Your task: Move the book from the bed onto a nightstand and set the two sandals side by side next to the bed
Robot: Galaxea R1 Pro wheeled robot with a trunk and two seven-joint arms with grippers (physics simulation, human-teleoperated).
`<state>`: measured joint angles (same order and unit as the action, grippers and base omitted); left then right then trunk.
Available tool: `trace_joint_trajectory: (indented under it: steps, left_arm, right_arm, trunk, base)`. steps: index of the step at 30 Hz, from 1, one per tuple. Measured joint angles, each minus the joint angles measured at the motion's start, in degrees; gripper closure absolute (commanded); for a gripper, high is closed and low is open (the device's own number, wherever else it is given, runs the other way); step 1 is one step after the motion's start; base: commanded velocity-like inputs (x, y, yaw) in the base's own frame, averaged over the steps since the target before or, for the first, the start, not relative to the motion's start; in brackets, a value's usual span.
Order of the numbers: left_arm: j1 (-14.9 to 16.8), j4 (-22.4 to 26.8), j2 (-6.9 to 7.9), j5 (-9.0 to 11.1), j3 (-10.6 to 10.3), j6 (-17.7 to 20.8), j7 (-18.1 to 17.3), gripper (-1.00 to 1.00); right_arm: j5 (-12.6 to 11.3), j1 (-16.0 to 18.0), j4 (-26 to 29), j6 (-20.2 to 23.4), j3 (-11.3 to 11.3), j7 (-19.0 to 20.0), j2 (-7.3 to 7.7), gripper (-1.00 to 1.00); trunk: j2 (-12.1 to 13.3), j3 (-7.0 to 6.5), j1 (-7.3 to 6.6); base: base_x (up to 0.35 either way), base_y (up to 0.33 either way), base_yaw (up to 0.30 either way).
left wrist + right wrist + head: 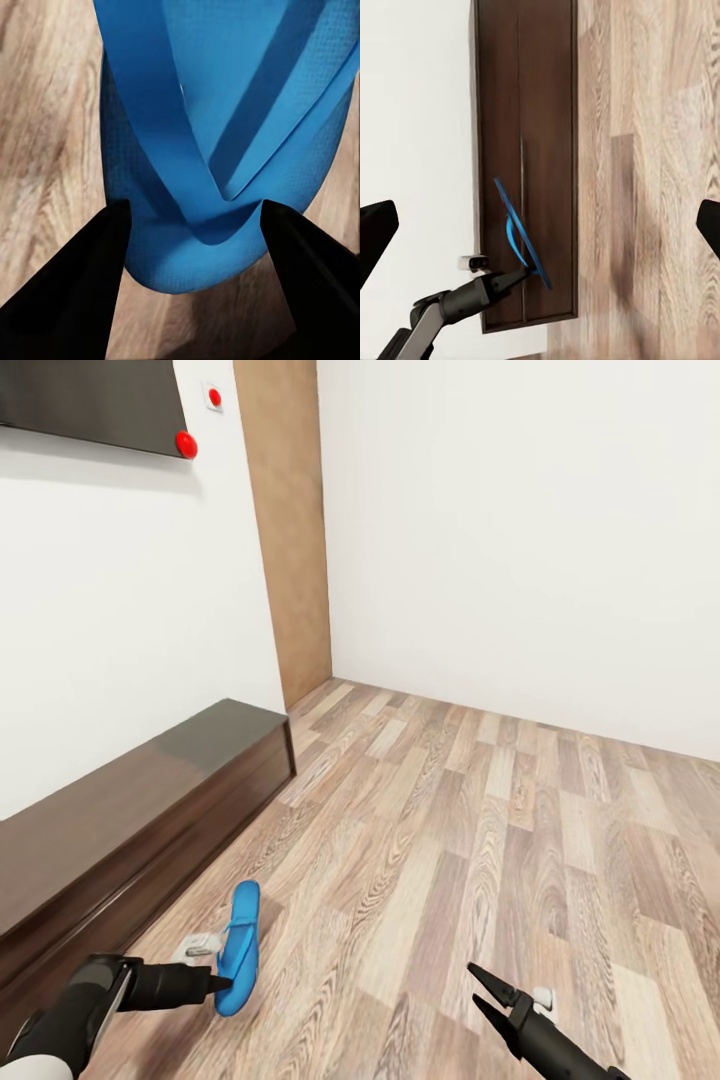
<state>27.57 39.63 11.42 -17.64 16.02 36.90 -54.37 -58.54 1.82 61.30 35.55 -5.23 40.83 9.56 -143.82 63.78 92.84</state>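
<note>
Pinching one end of a blue sandal [240, 948], the left gripper [222, 984] holds it lifted off the wood-plank floor [470, 840]; in the left wrist view its two dark fingers [71, 300] flank the rounded end of the sole [225, 112], where the blue straps meet. Beyond the sandal, along the white wall [110, 610], runs a long low dark-brown bench [120, 810], and above it hangs a dark panel [90, 400] with a red knob at its corner. Well apart to the other side, the right gripper [478, 988] hovers over bare floor with its jaws spread, holding nothing.
</note>
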Motion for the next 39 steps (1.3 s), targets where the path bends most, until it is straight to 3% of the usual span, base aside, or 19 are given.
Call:
trace_joint_trajectory:
  steps: [13, 23, 39]
  left_arm:
    - [-0.45, -0.86, -0.66, -0.30, 0.04, -2.44, -2.00, 1.00]
    - [-0.53, -4.41, -0.46, -0.39, 0.05, -8.30, -2.48, 1.00]
    - [-0.53, -6.57, -0.72, -0.32, -0.02, -8.93, -2.35, 1.00]
  right_arm:
    - [-0.05, 0.00, -0.04, -0.05, -0.05, 0.03, 0.02, -1.00]
    - [-0.01, 0.00, -0.04, -0.01, -0.04, 0.09, 0.04, -1.00]
    - [0.12, 0.00, -0.10, -0.01, -0.06, 0.03, 0.03, -1.00]
  trunk:
    - [0.17, -2.88, -0.34]
    - [0.31, -5.10, -0.59]
    - [0.52, -8.65, -1.00]
  base:
    - [0.000, 0.000, 0.000]
    - [0.000, 0.000, 0.000]
    - [0.000, 0.000, 0.000]
